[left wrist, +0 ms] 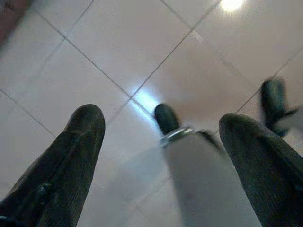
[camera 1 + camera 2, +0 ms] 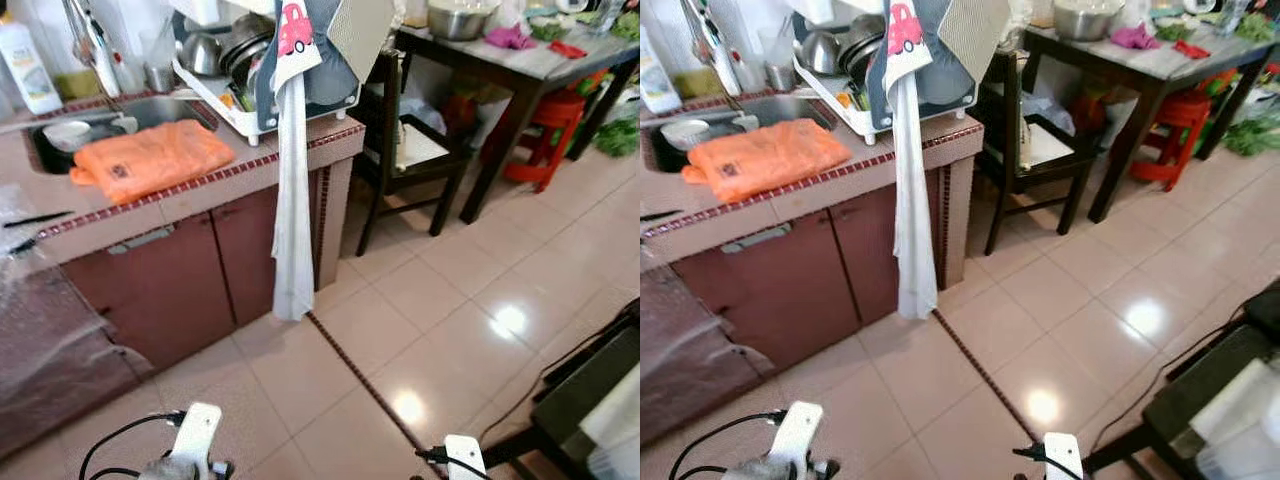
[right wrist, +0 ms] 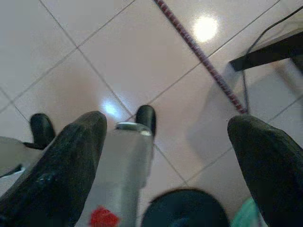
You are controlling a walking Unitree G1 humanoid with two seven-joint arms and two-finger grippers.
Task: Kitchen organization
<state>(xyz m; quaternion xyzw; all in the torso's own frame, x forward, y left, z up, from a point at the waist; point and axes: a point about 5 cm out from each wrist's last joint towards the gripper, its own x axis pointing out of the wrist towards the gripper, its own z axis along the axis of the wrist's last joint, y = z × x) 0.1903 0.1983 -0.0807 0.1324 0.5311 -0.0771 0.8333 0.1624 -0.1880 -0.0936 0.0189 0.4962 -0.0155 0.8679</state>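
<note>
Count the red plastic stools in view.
1. The red stool stands on the tiled floor under the dark table, right of the wooden chair. Others may be hidden behind the table.

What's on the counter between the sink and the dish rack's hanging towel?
In the left eye view, an orange plastic bag lies on the counter edge, between the sink and the hanging white towel.
</note>
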